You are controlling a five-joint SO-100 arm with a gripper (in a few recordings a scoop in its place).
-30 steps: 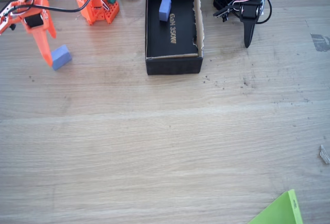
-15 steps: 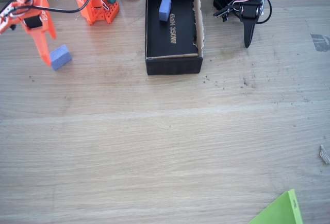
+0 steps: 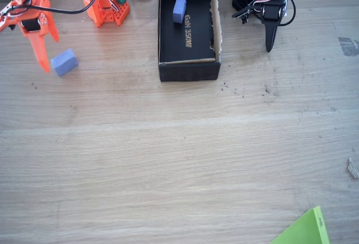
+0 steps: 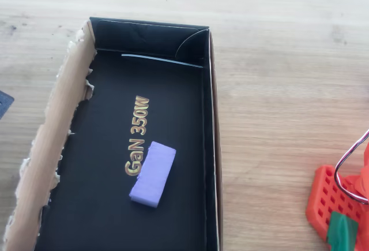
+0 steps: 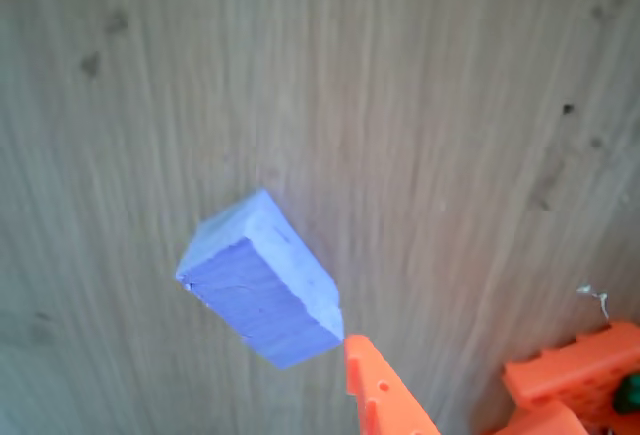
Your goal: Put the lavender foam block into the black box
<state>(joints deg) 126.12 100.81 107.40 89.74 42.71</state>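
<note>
The lavender foam block (image 3: 64, 62) lies on the wooden table at the far left, well apart from the black box (image 3: 189, 70). My orange gripper (image 3: 42, 64) points down just left of the block, with a small gap between them. In the wrist view the block (image 5: 262, 280) sits flat on the wood, and one orange fingertip (image 5: 365, 360) shows by its lower right corner; the other finger is out of frame. Nothing is held. The overhead view looks into the box (image 4: 210, 147), with its gold lettering and torn brown edge.
A longer, narrower lavender block (image 4: 153, 173) lies inside the box, also seen in the fixed view (image 3: 179, 9). The arm's orange base (image 3: 104, 0) stands between gripper and box. A green sheet corner (image 3: 305, 230) pokes in at the bottom right.
My gripper has drawn back to the left and slightly up, off the block's left edge. The block has stayed about where it was.
</note>
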